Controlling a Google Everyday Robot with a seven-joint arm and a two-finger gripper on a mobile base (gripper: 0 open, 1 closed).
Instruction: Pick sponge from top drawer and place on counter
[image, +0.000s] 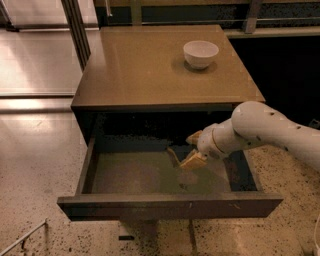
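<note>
The top drawer (150, 206) is pulled out, with a dark front and an olive-brown floor. The sponge (174, 155) is a small dark piece with a yellow edge, lying tilted on the drawer floor right of the middle. My gripper (190, 148) reaches into the drawer from the right on a white arm. Its tan padded fingers (194, 160) stand apart, and the lower one sits right beside the sponge. Whether it touches the sponge is unclear. The counter (145, 65) is the tan-brown cabinet top above the drawer.
A white bowl (200, 53) stands at the back right of the counter. A dark vertical post (76, 27) rises at the left behind the cabinet. Speckled floor surrounds the cabinet, and a thin metal rod (22, 239) lies at the lower left.
</note>
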